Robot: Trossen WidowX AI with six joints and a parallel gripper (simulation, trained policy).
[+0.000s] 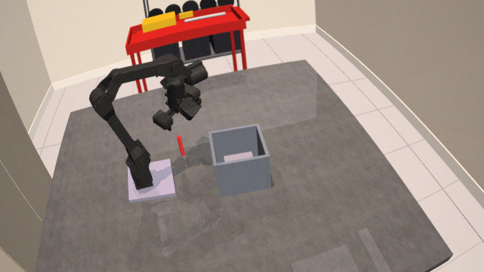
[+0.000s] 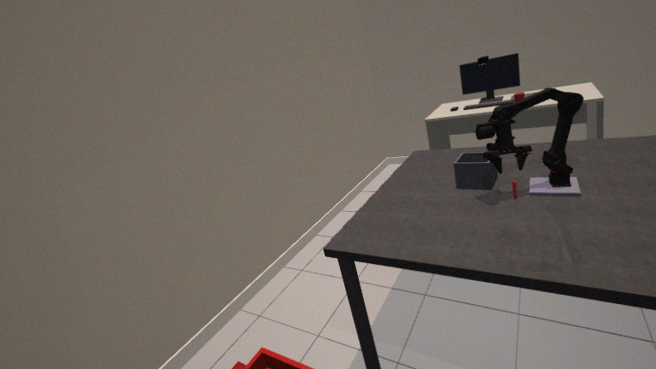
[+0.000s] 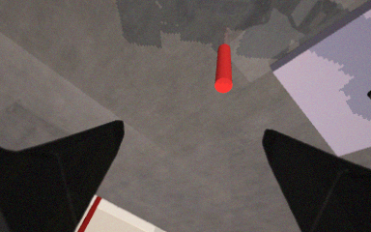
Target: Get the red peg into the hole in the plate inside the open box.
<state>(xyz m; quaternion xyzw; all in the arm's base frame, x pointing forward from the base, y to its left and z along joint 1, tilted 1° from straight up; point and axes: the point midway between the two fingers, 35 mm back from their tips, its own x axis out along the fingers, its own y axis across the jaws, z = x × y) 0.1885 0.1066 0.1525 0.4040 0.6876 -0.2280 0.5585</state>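
Plainly, the red peg (image 1: 181,145) (image 2: 514,190) (image 3: 224,70) stood upright on the tabletop (image 1: 321,190) (image 2: 435,229) (image 3: 169,97), outside the box (image 1: 244,179) (image 2: 474,176). In the top view it was closer to the left edge than to the right one, and between the box and the pale base plate (image 1: 169,187) (image 2: 537,187) (image 3: 314,92).

The tool (image 1: 180,122) (image 2: 511,170) (image 3: 193,131) was released, its fingers spread wide with nothing between them. It hung above the tabletop, pointing down and apart from the peg. In the wrist view, the peg showed beyond the gap between the fingertips, nearer the picture's top border.

From the top view, the box sat on the peg's right-edge side, its open top facing up. A pale plate (image 1: 238,156) was partly visible inside at the bottom; its hole could not be made out. The arm (image 1: 132,73) (image 2: 563,123) rose from the base plate on the left-edge side and bent over toward the far edge, beyond which stood a red cart (image 1: 189,34).
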